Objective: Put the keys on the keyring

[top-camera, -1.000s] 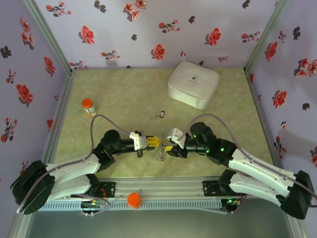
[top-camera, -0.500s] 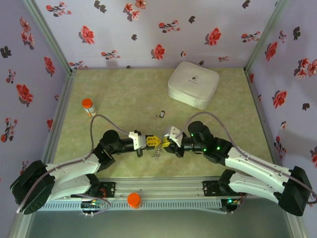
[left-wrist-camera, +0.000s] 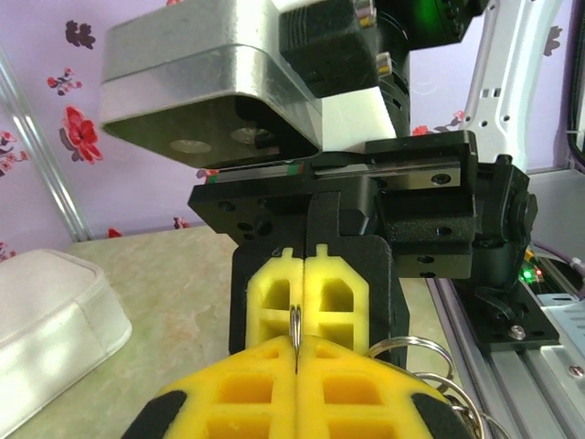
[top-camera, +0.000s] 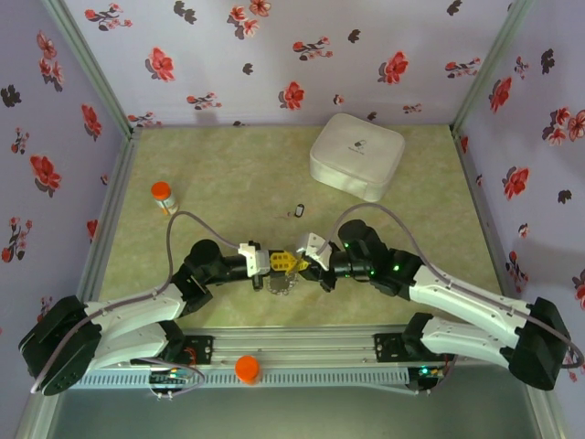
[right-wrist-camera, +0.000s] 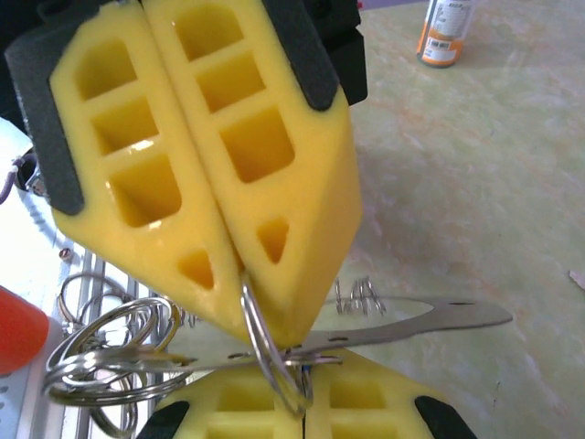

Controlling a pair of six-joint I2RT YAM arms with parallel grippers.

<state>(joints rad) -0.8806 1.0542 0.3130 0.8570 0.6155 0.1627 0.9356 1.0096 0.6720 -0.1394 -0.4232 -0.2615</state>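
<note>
My two grippers meet tip to tip near the table's front edge, left gripper (top-camera: 282, 262) and right gripper (top-camera: 305, 262). Both are shut on one thin silver loop of the keyring (right-wrist-camera: 260, 343). In the right wrist view the loop runs from the left gripper (right-wrist-camera: 260, 306) above into my right gripper (right-wrist-camera: 300, 407) below. In the left wrist view it stands edge-on (left-wrist-camera: 296, 327) between my left gripper (left-wrist-camera: 297, 352) and the right gripper (left-wrist-camera: 301, 297). Several linked rings (right-wrist-camera: 101, 352) hang to the side. One small key (top-camera: 298, 211) with a dark head lies on the table behind.
A white rounded box (top-camera: 356, 155) sits at the back right. An orange-capped bottle (top-camera: 163, 197) stands at the left. An orange knob (top-camera: 247, 368) sits on the front rail. A flat silver strip (right-wrist-camera: 430, 318) and a small coil spring (right-wrist-camera: 356, 294) lie beside the rings.
My right gripper moved left up to the left gripper and closed on the ring loop. The hanging rings shifted slightly left. The left arm stayed in place.
</note>
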